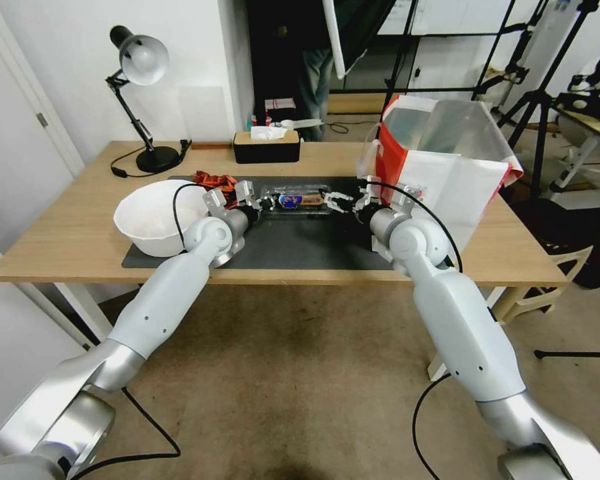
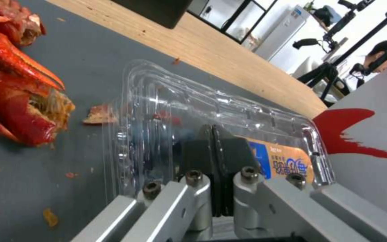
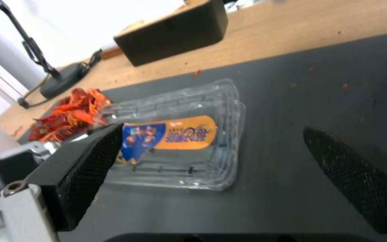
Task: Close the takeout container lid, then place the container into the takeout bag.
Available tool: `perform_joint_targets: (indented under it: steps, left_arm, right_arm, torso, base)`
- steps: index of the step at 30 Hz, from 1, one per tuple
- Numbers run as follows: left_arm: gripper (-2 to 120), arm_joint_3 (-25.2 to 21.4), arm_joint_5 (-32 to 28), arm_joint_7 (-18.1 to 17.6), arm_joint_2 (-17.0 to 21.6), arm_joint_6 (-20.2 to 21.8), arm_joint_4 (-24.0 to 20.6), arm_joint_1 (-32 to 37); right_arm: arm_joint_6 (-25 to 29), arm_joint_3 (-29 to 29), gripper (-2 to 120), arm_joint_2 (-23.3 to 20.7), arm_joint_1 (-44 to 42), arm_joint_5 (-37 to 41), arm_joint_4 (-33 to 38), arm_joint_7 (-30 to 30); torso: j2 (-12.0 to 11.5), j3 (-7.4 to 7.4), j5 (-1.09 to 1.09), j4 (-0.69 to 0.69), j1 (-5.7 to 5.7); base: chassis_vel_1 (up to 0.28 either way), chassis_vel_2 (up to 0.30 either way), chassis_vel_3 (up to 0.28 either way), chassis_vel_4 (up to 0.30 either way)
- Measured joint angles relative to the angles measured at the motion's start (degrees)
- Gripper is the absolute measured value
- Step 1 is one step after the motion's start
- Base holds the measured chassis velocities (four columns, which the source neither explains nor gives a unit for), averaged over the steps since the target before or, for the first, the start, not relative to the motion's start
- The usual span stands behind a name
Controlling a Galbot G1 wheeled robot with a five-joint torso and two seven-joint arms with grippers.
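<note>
**A:** ok so where's the box at right now?

**B:** The takeout container (image 1: 301,200) is lying flat on the dark mat (image 1: 300,247) in the middle of the table (image 1: 67,233), between the two arms. The lid (image 3: 175,134) looks down, blue-orange label facing up.

**A:** and the grippers?

**B:** The left gripper (image 2: 213,148) is at the box's left end, pads pressed together right against the clear plastic; whether they're pinching its rim I can't tell. The right gripper (image 3: 211,164) is at the other end, fingers (image 3: 90,161) spread wide, not touching it.

**A:** bag?

**B:** The takeout bag (image 1: 447,160) stands upright and open on the right side of the table, just behind the right arm. There's a white bowl (image 1: 155,217) on the left, with red crayfish shells (image 2: 18,101) near the box.
</note>
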Motion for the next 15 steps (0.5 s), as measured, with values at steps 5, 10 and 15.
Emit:
perform_joint_targets:
  steps: [5,10,15]
  left_arm:
    - [0,-0.05,0.01,0.21,-0.41,0.0,0.95,-0.33]
    - [0,-0.06,0.03,0.33,-0.6,-0.02,1.19,-0.39]
    - [0,-0.01,0.04,0.37,-0.56,-0.04,0.88,-0.36]
  right_arm:
    - [-1.15,-0.68,100,-0.79,1.47,-0.05,-3.02,-1.79]
    - [-1.41,-1.41,100,-0.98,2.73,-0.13,-5.14,-3.02]
    - [-1.54,-2.38,100,-0.96,4.18,-0.38,-7.48,-4.08]
  torso:
    - [0.0,0.0,0.0,0.0,0.0]
    - [0.0,0.0,0.0,0.0,-0.01]
    - [0.0,0.0,0.0,0.0,-0.01]
  base:
    - [0.0,0.0,0.0,0.0]
    - [0.0,0.0,0.0,0.0]
    - [0.0,0.0,0.0,0.0]
